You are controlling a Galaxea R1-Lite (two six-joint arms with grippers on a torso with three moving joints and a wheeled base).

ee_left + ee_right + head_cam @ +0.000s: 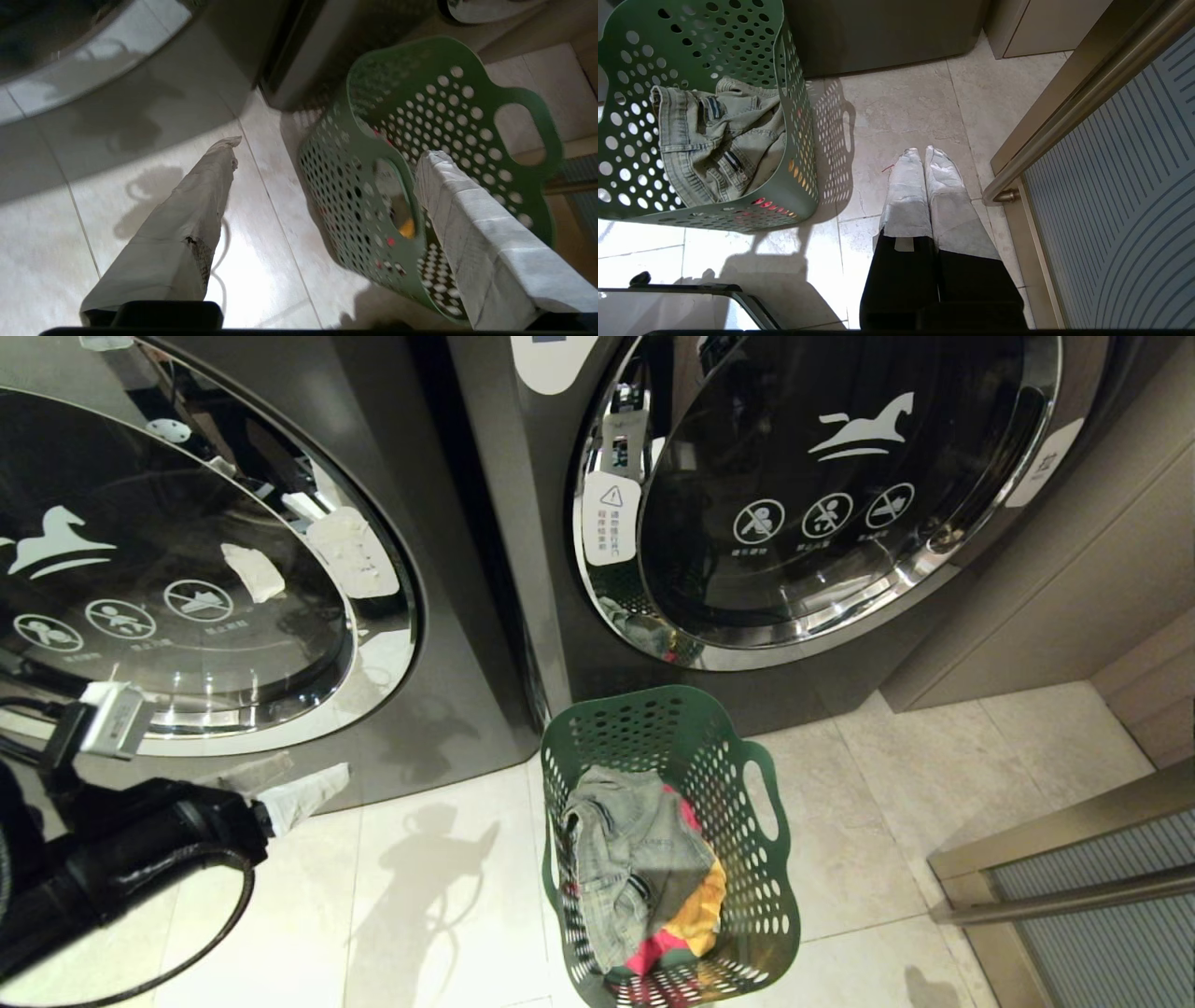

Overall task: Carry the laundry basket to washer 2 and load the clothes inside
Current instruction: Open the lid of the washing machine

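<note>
We see the dark green perforated plastic laundry basket (747, 896) on the pale tiled floor (429, 896) before the dark grey chrome-ringed washer (822, 504) on the right, holding faded denim, red and yellow clothes (635, 868). Our left gripper (327, 154), left of the basket, stands spread wide and empty; our right gripper (923, 154), right of it, is closed on nothing.

I see the laundry basket (761, 859) as matt green plastic, its walls punched with round holes. The clothes (635, 868) in it are soft cloth: a faded, coarse denim piece on top, with smoother red and yellow fabric under it. Washer 2 (523, 523), far right, has a dull dark grey metal body and a glossy glass door ringed in mirror-bright chrome. The floor (934, 784) is pale, smooth stone tile with a slight sheen. My left gripper (327, 154) fingers (187, 219) are wrapped in wrinkled white tape.
</note>
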